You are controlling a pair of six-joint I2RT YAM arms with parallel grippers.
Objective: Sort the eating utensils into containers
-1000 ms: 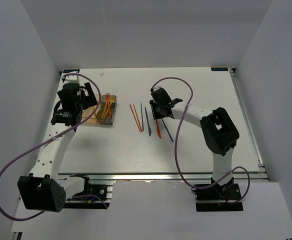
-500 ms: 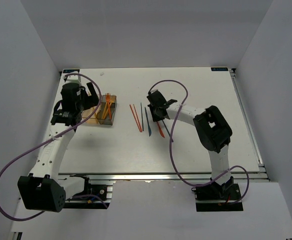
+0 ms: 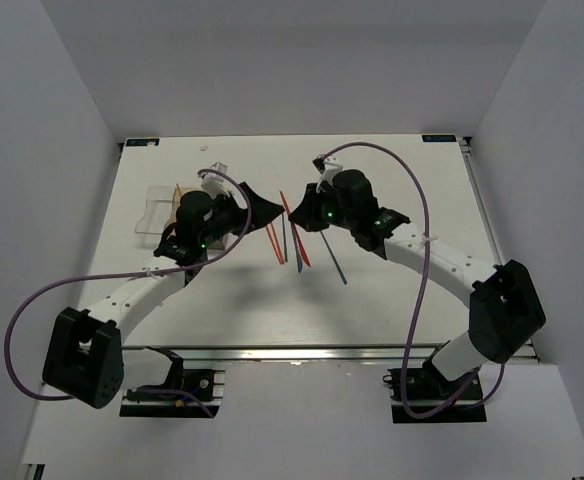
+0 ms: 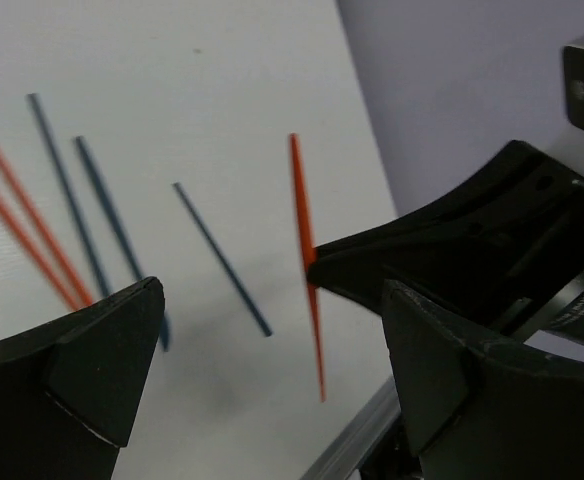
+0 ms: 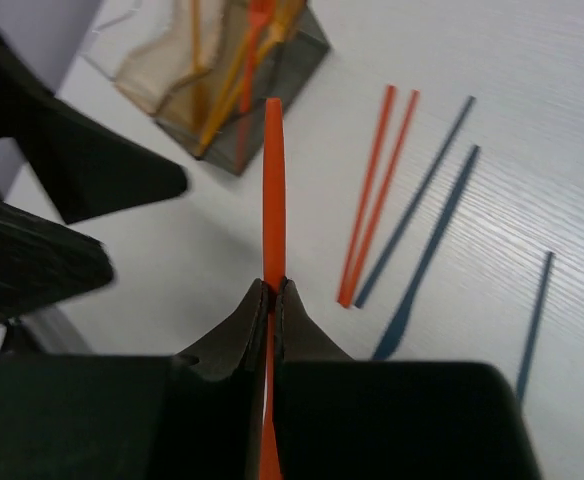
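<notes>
Black brackets fix both arm bases to the rail at the near edge of the white table. A purple cable loops from each base up along its arm. Both arms reach inward, and the two heads face each other near the middle of the table, tips close but not touching.

Right gripper: fingers pressed together on an orange utensil, a thin, flat, blade-like piece. The piece lies crosswise at the fingertips and is clear of the tabletop.

Left gripper: fingers spread to their widest, gripping nothing. In the left wrist view the held orange piece crosses in front of the gap, apart from both fingers.

Loose utensils lie on the table under and just beyond the two heads, roughly parallel:
- a pair of red sticks, side by side and almost touching;
- a dark stick just beside them;
- a blue-grey knife next to that stick;
- a second dark stick, set apart on the right arm's side.

Farther back on the left arm's side stand the containers, partly hidden by that arm from above. Several orange pieces lean inside; which compartment each occupies I cannot tell.
</notes>
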